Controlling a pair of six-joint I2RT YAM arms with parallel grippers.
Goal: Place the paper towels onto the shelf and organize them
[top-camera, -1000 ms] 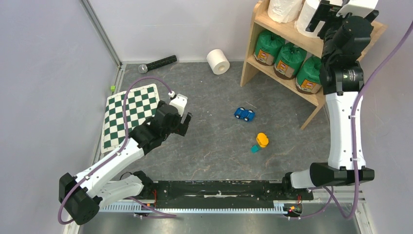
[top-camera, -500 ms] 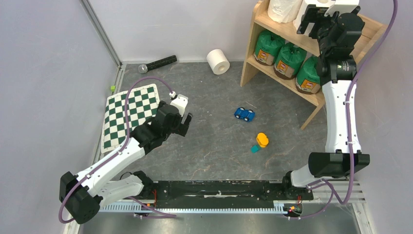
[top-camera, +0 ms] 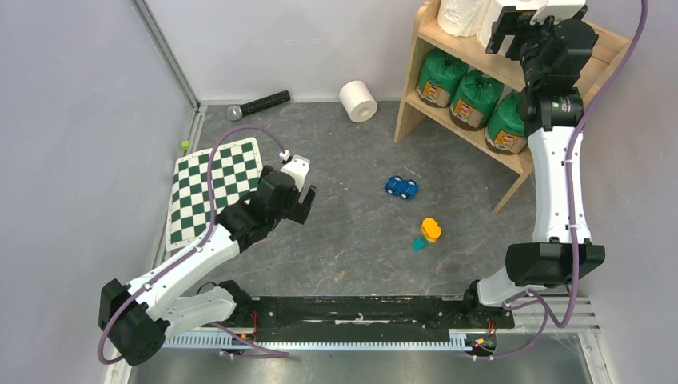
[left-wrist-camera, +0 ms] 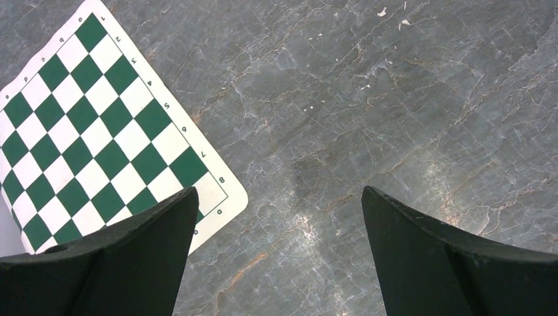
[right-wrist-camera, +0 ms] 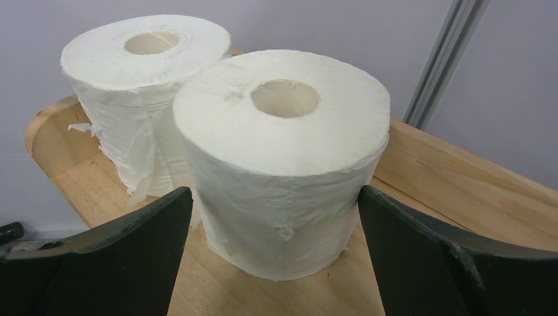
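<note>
The wooden shelf (top-camera: 448,36) stands at the back right. Three green-wrapped rolls (top-camera: 475,98) sit side by side on its lower tier. Two bare white rolls stand upright on the top tier (right-wrist-camera: 447,171): one at the far left (right-wrist-camera: 141,72) and one nearer (right-wrist-camera: 283,158). My right gripper (right-wrist-camera: 275,194) is open, its fingers on either side of the nearer roll's base. A third white roll (top-camera: 357,101) lies on the floor left of the shelf. My left gripper (left-wrist-camera: 278,197) is open and empty, low over the grey floor beside the checkerboard mat.
A green-white checkerboard mat (top-camera: 214,188) lies at the left. A black microphone (top-camera: 260,104) lies by the back wall. A blue toy car (top-camera: 401,187), an orange toy (top-camera: 430,230) and a teal block (top-camera: 418,244) lie mid-floor. Walls close the left and back.
My right arm has swung left along the top tier, so the wrist now covers the nearer white roll. The left arm has barely moved.
</note>
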